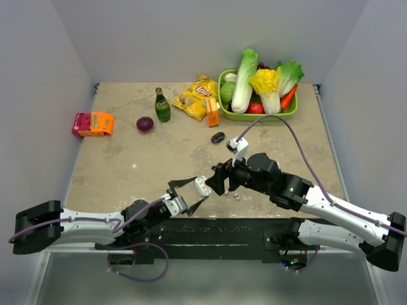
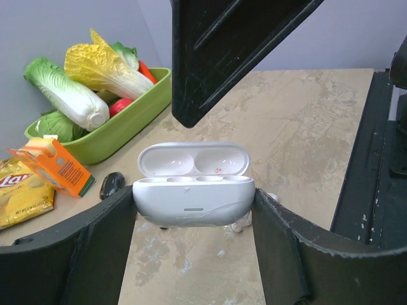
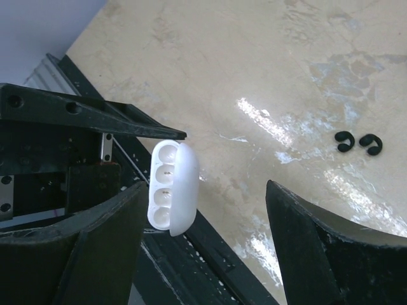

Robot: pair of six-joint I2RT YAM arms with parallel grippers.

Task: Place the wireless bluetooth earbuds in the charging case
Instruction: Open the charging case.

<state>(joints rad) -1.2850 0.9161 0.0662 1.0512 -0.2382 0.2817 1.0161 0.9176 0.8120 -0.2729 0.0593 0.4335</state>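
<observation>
My left gripper (image 1: pixel 189 194) is shut on the white charging case (image 1: pixel 202 185) and holds it above the table with its lid open. The left wrist view shows the case (image 2: pixel 193 200) clamped between both fingers, its wells empty. My right gripper (image 1: pixel 215 182) is open and empty right beside the case; in the right wrist view the case (image 3: pixel 173 187) sits between its spread fingers, nearer the left one. Two black earbuds (image 3: pixel 357 143) lie on the table beyond. Small pale buds (image 1: pixel 236 196) lie on the table near the case, partly hidden behind it (image 2: pixel 240 224).
A green tray (image 1: pixel 257 116) of vegetables stands at the back right. A chip bag (image 1: pixel 196 98), an orange carton (image 1: pixel 212 114), a green bottle (image 1: pixel 163 105), a purple onion (image 1: pixel 145 124), a red-orange box (image 1: pixel 93 124) and a black oval object (image 1: pixel 218 136) lie across the back.
</observation>
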